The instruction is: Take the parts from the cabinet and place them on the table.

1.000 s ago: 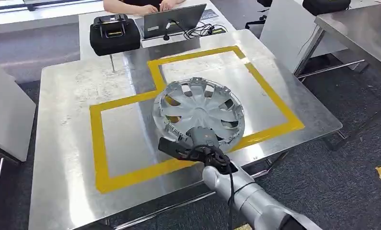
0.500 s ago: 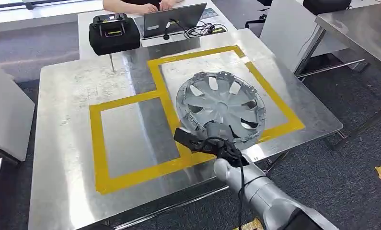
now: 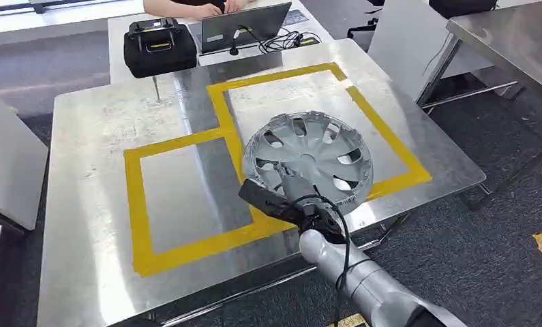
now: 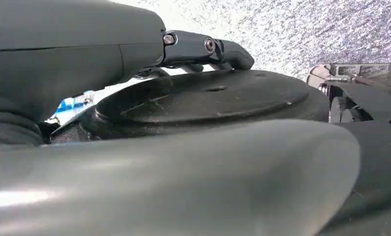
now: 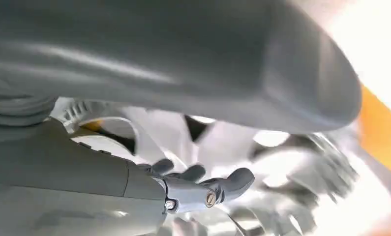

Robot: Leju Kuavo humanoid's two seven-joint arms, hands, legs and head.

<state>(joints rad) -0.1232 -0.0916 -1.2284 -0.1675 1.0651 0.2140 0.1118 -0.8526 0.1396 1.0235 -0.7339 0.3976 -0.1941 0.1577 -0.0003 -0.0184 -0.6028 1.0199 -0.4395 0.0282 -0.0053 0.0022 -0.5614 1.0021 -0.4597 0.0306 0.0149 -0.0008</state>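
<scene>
Right hand (image 3: 290,185) is seen open above the near rim of the wheel cover (image 3: 309,158), having let go of it. The cover lies flat over the right-hand yellow tape square (image 3: 390,139) on the steel worktop (image 3: 91,204). Left hand (image 4: 203,49) is seen; whether it is empty cannot be told. A laptop (image 3: 244,28) and a black case (image 3: 159,46) are noted beyond.
</scene>
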